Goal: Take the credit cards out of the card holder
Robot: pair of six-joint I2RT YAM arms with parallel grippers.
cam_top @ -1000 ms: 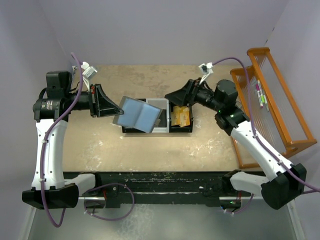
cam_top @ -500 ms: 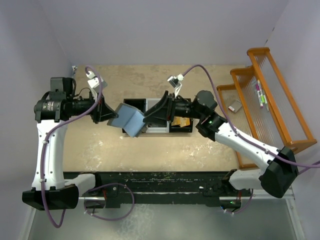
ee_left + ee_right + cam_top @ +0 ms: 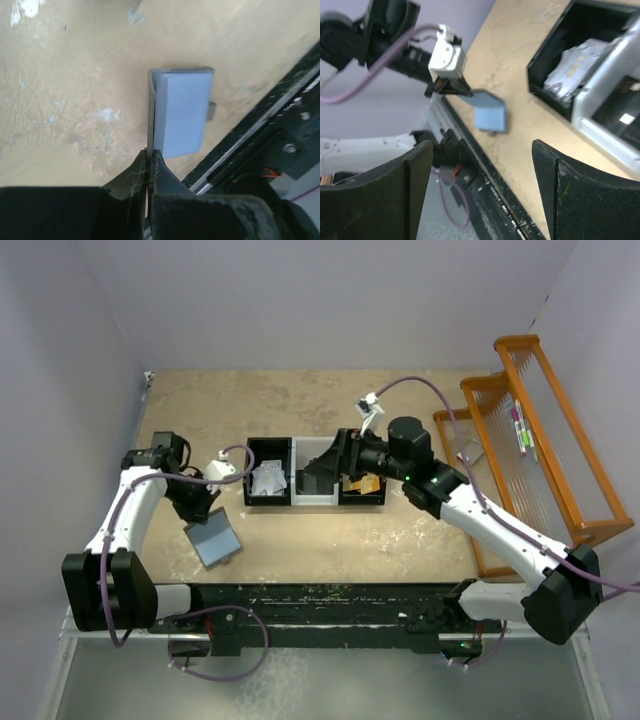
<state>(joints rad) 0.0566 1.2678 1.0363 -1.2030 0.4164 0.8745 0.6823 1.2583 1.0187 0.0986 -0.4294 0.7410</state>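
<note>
Card holder (image 3: 182, 110), hanging open, sits low over the counter (image 3: 330, 540) near its front-left edge, one edge clamped in the left end effector (image 3: 150, 161). Right end effector (image 3: 481, 145) is spread apart above the bin tray (image 3: 318, 498). White credit cards (image 3: 268, 483) lie in the tray's left compartment.

left arm (image 3: 125, 520) bent low — left hand (image 3: 150, 155) pinched tight | right arm (image 3: 500, 530) stretched inward — right hand (image 3: 479, 150) spread wide

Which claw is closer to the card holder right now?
Left. The left claw is clamped on the edge of the card holder; the right claw hangs open over the bin tray, well apart from the holder.
</note>
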